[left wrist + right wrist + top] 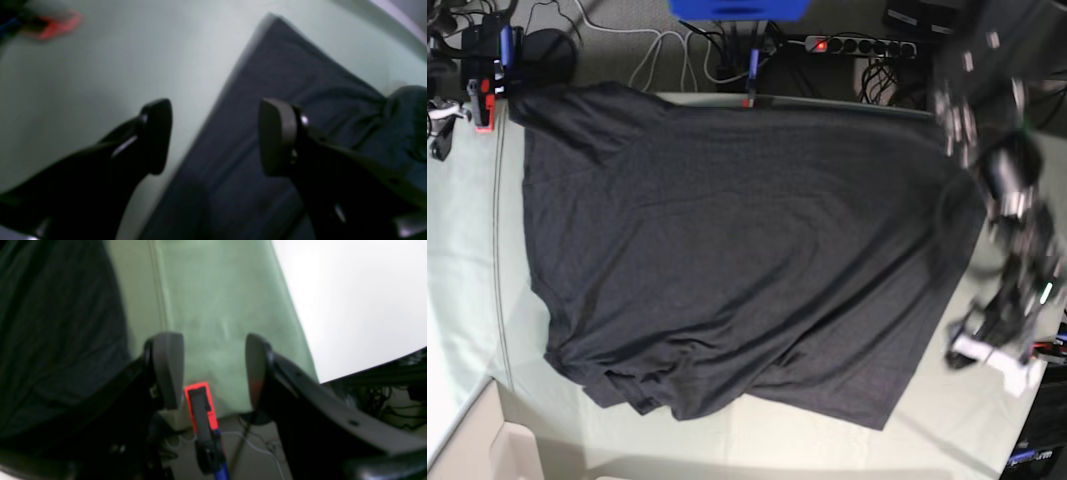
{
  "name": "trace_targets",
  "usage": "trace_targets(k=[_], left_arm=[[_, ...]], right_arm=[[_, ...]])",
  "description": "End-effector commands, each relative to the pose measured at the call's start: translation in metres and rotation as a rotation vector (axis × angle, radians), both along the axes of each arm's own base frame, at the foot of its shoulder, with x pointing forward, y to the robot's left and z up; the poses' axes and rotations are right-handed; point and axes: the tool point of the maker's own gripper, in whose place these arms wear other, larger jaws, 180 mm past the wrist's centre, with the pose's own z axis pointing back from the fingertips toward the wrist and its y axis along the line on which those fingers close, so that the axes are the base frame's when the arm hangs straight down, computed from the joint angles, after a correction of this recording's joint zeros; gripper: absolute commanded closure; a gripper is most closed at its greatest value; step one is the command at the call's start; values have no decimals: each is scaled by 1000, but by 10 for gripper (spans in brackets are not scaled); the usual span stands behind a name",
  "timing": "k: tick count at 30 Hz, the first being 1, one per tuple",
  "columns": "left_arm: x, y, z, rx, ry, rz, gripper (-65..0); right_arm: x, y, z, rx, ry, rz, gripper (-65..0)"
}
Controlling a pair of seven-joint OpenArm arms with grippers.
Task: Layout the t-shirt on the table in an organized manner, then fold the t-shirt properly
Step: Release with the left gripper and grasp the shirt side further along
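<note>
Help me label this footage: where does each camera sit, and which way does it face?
Left wrist: on the left arm, facing down past the open left tool at the t-shirt edge.
Right wrist: behind the open right tool, facing the table edge and a red clamp.
Base: overhead, facing down.
All show t-shirt and table.

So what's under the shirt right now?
Only the table shows around the shirt, which lies plain side up; anything beneath is covered.
</note>
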Motion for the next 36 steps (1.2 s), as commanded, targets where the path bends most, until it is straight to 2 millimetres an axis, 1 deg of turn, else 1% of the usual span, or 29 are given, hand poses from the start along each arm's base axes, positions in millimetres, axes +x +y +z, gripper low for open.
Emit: trace_targets(k=[1,3,4,6,7,9,10,11,13,15,20,23,26,29,30,31,33,36], left_arm=[[21,5,18,-3,-61,11,-393],[38,-10,9,-42,-62,-1,-393],[43,-18,3,-57,-56,-7,-393],[50,-23,-9,-72,-55,38,-393],[48,-18,-18,-61,-46,93,-393],[42,-6,-31,-28,-42,185,-394],[34,-1,-41,-12,-33,220,-394],[29,3,-46,4,-36,244,-394],[27,1,-49,36,-47,235,-394],[24,-5,-55,80,-29,190,-394],[5,-15,-80,148,31,110,-394],[-4,-20,-91,168,56,80,-394],[-13,-18,-99,164,73,86,-394],[-17,-10,-101,167,79,100,-388],[-17,-9,-101,169,80,100,-374],[-18,-4,-100,175,80,107,-342],[-20,7,-98,180,78,126,-233],[-22,15,-97,144,70,177,-91]], right_arm=[[0,-8,13,-34,-26,3,-303],[-1,-8,12,-35,-22,2,-302],[-1,-8,12,-35,-20,2,-302],[-8,-8,10,-35,-2,2,-302],[-9,-8,9,-34,0,1,-302],[-11,-8,9,-34,3,1,-302],[-12,-8,8,-33,6,1,-302],[-12,-8,8,-33,6,1,-302],[-11,-8,8,-33,4,1,-302],[-11,-7,8,-32,5,2,-302],[-11,-7,8,-31,6,4,-302],[-10,-6,7,-29,6,6,-302],[-9,-6,7,-29,5,6,-302],[-9,-7,8,-33,5,8,-302],[-8,-7,9,-33,3,8,-302],[-8,-7,8,-32,2,7,-302],[-8,-6,8,-30,2,6,-302],[-9,-6,7,-30,5,6,-302]])
